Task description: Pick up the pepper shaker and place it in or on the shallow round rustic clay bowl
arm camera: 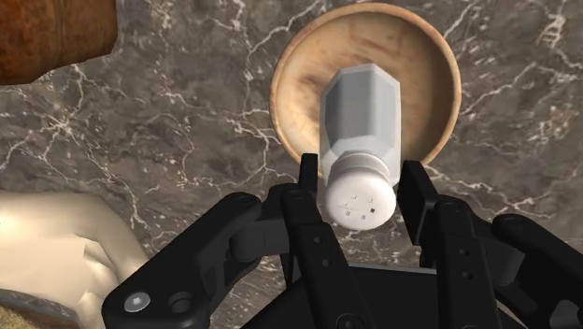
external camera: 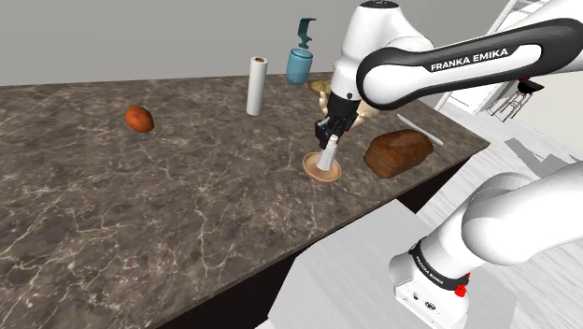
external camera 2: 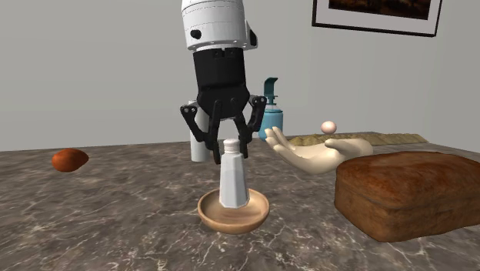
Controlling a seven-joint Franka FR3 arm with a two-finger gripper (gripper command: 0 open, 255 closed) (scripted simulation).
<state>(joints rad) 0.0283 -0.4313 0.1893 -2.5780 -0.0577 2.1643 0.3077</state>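
Arm [external camera: 439, 70]: white, lettered "FRANKA EMIKA", bent over the counter with the wrist pointing straight down.
Gripper [external camera 2: 229, 154]: black, fingers apart, flanking the shaker's cap with slim gaps either side.
Pepper shaker [external camera 2: 233, 185]: pale grey faceted body, rounded white cap with dark holes; stands upright in the bowl.
Bowl [external camera 2: 211, 215]: shallow, round, tan, smooth.
Counter [external camera: 140, 215]: dark, white-veined marble.
Bread loaf [external camera 2: 408, 192]: brown, crusty, nearby.
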